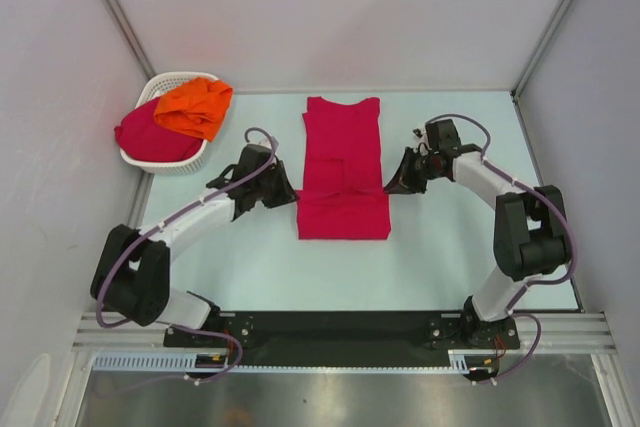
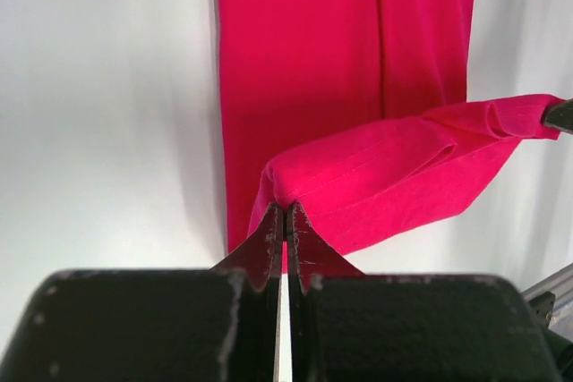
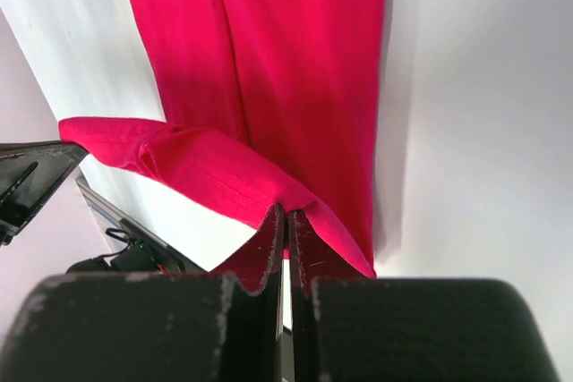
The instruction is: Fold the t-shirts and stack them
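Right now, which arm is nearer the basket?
Left. Left fingers pinch the shirt edge facing the basket; right fingers pinch the opposite edge, beyond the shirt.
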`<state>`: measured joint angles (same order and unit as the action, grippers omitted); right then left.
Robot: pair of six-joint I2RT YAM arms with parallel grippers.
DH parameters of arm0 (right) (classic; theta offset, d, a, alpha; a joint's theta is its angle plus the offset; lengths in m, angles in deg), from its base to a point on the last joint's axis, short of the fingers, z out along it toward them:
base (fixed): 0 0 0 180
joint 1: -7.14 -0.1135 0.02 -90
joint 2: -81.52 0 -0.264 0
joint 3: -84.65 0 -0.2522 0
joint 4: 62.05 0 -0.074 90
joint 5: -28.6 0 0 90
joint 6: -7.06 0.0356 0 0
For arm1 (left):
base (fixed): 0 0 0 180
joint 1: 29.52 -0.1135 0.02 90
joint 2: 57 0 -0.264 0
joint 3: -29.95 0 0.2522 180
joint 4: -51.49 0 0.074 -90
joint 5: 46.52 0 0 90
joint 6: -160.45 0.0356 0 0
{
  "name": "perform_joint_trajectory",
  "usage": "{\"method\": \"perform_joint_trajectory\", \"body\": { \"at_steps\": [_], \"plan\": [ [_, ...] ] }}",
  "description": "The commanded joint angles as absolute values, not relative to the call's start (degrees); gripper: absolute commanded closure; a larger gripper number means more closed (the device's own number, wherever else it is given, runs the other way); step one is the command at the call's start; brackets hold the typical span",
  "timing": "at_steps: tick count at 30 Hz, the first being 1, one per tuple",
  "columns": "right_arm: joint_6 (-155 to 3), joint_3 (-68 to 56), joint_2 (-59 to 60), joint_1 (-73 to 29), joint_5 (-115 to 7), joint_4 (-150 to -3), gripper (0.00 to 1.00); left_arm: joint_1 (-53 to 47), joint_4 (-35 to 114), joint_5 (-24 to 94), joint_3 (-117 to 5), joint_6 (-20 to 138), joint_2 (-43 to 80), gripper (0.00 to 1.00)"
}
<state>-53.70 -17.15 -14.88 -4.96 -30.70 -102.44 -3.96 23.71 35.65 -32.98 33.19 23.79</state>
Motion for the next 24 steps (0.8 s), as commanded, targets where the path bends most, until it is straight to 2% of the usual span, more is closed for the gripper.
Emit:
{"method": "perform_joint_trajectory", "body": {
  "at_steps": [1,24],
  "plan": [
    [-55.0,-13.0,-18.3,-4.3,-29.1,-101.3,1.0,-4.8,26.9,36.2,-37.5,35.7,27.0,1.0],
    [-54.5,-1.5,-31.3,-2.4,-29.2,-100.6,1.0,-9.6,27.3,35.1,-49.0,40.0,41.3,1.0]
  ]
}}
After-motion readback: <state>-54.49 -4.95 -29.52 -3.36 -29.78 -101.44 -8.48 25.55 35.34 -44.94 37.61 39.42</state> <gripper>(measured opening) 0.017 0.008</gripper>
